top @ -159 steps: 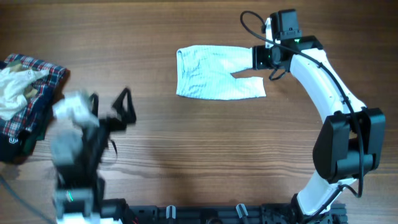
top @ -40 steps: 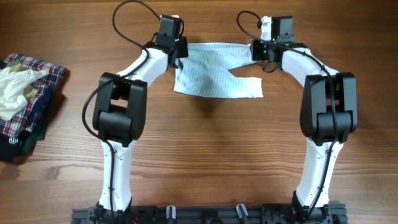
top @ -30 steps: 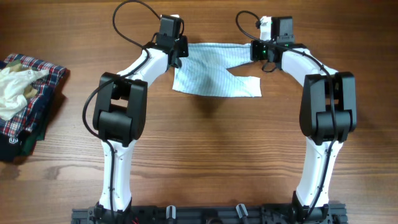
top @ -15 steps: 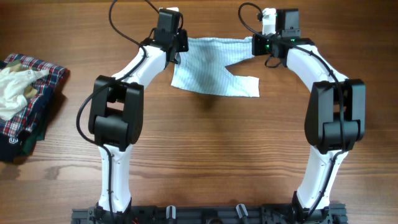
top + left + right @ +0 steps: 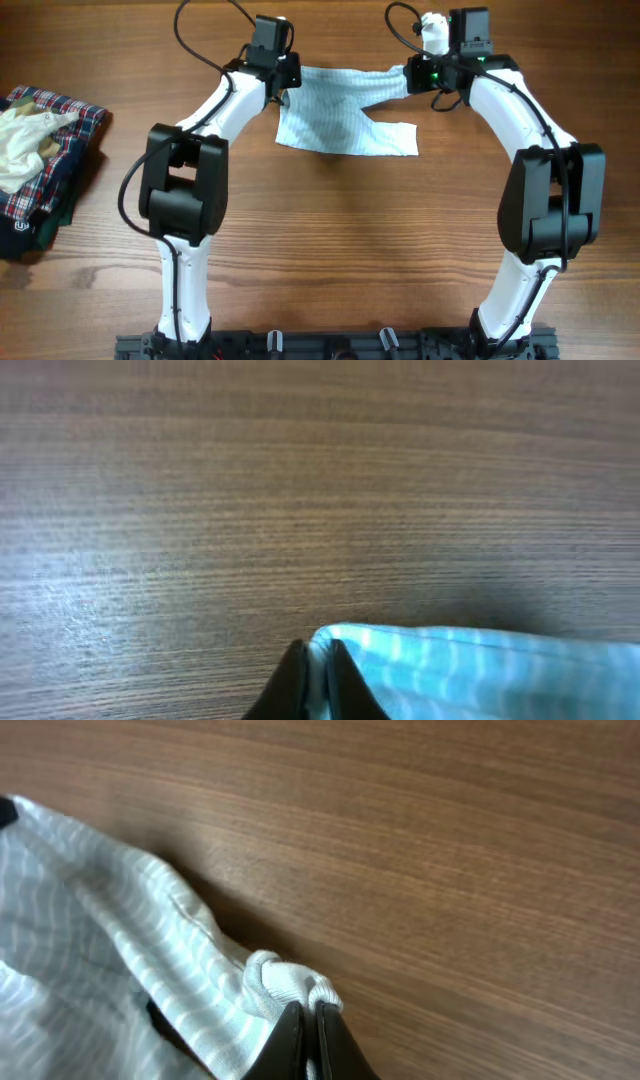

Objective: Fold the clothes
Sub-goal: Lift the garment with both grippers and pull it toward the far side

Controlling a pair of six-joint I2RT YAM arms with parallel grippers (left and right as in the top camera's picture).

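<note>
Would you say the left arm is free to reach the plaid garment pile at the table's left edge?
Probably not yet: the left gripper is shut on the light-blue pinstriped garment; otherwise only bare table separates it from the pile.

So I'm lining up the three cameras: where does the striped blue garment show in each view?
Overhead: the striped blue garment sits top centre, its lower part on the table.
Left wrist: bottom edge, centre to right, a corner pinched in the left gripper.
Right wrist: lower left, a bunched corner pinched in the right gripper.
Shared landmark: the wooden table.
</note>
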